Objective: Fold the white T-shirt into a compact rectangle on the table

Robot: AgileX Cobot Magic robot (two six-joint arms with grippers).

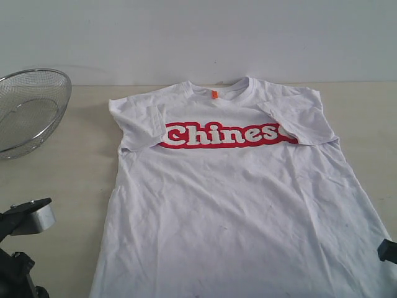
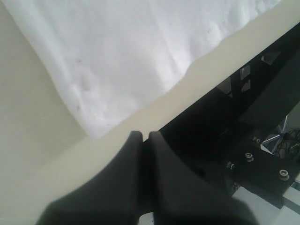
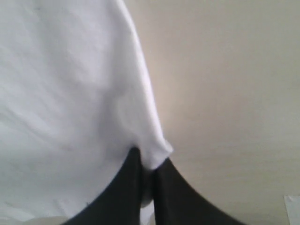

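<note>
The white T-shirt (image 1: 229, 198) lies face up on the table (image 1: 62, 180), red "Chinese" lettering across the chest, orange neck tag at the far side, both sleeves folded inward. My right gripper (image 3: 151, 161) is shut on the shirt's bottom corner (image 3: 157, 147), with white cloth pinched between its dark fingers; in the exterior view only a dark bit of it (image 1: 388, 250) shows at the right edge. My left gripper (image 2: 142, 136) is shut with nothing in it, over the table's front edge just beside the shirt's other bottom corner (image 2: 93, 126).
A round wire-mesh basket (image 1: 28, 108) stands at the far left of the table. My left arm (image 1: 25, 223) sits at the lower left. Dark frame parts (image 2: 253, 140) lie beyond the table's front edge (image 2: 154, 108).
</note>
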